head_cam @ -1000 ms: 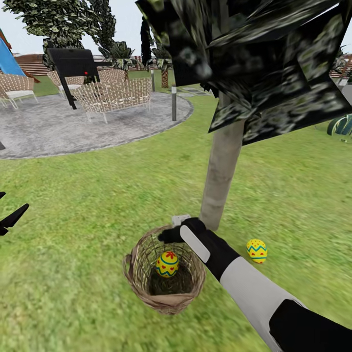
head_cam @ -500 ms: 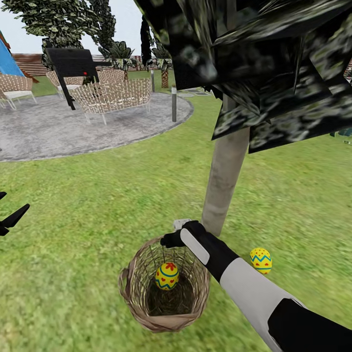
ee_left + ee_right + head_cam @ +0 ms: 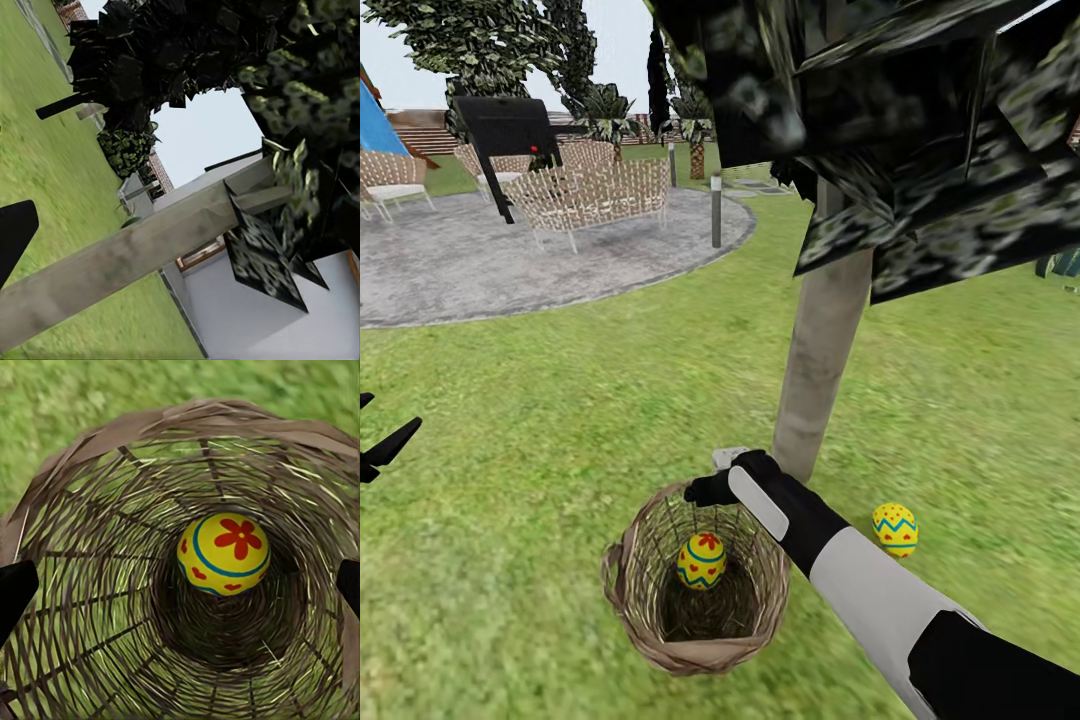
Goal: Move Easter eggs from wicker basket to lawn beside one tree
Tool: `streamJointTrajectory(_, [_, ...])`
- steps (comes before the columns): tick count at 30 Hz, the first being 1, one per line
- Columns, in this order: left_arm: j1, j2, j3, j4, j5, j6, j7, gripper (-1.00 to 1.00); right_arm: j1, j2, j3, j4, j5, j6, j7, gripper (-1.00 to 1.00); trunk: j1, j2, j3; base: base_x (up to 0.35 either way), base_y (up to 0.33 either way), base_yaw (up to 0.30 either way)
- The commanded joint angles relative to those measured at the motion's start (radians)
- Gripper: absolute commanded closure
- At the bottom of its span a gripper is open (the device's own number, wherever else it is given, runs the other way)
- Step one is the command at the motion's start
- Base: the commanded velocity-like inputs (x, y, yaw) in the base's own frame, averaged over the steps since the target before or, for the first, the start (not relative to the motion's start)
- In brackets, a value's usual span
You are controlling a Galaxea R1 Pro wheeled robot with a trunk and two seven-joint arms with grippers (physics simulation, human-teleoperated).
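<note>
The wicker basket (image 3: 660, 655) stands on the lawn (image 3: 540, 420) just in front of the tree (image 3: 822, 360). One yellow painted Easter egg (image 3: 702, 560) lies at its bottom. My right gripper (image 3: 705, 490) hangs over the basket's far rim, open and holding nothing. In the right wrist view its fingertips (image 3: 15, 592) frame the basket wall (image 3: 90, 585), and the Easter egg (image 3: 225, 553) lies deep between them. A second Easter egg (image 3: 895, 528) rests on the grass right of the trunk. My left gripper (image 3: 380, 445) is open at the far left, away from the basket.
A grey paved circle (image 3: 480, 270) with wicker chairs (image 3: 595, 195) and a black grill (image 3: 505, 130) lies behind to the left. The dark canopy (image 3: 900, 130) hangs low overhead. The left wrist view looks past the tree's trunk (image 3: 135, 255) to a white house (image 3: 255, 315).
The whole picture has shifted slightly, so the camera moved. My right gripper stays open over the basket's far rim. Both eggs lie where they were.
</note>
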Motion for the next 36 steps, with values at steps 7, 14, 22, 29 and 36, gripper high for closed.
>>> streamJointTrajectory(7, [-0.001, 0.0, 0.001, 0.004, -0.002, 0.004, -0.004, -1.0, -0.001, 0.0, 0.002, 0.0, -0.024, 0.003, -0.01, -1.0, 0.027, -0.05, -0.023, 0.0, 0.0, 0.0])
streamJointTrajectory(14, [-0.001, 0.001, 0.002, 0.008, -0.002, 0.004, -0.004, -1.0, -0.001, 0.0, 0.008, 0.002, -0.024, 0.0, -0.01, -1.0, 0.054, -0.099, -0.045, 0.0, 0.0, 0.0])
streamJointTrajectory(22, [-0.001, 0.001, 0.001, 0.011, -0.002, 0.004, -0.004, -1.0, -0.001, 0.0, 0.016, 0.005, -0.024, 0.001, -0.016, -1.0, 0.084, -0.155, -0.07, 0.0, 0.0, 0.0])
streamJointTrajectory(29, [-0.001, 0.001, 0.0, 0.011, -0.002, 0.004, -0.004, -1.0, -0.002, 0.0, 0.018, 0.003, -0.021, -0.002, -0.014, -1.0, 0.111, -0.204, -0.092, 0.0, 0.0, 0.0])
streamJointTrajectory(36, [-0.001, 0.001, 0.001, 0.014, -0.002, 0.004, -0.004, -1.0, -0.002, 0.0, 0.025, -0.023, -0.021, 0.002, -0.013, -1.0, 0.127, -0.232, -0.116, 0.0, 0.0, 0.0])
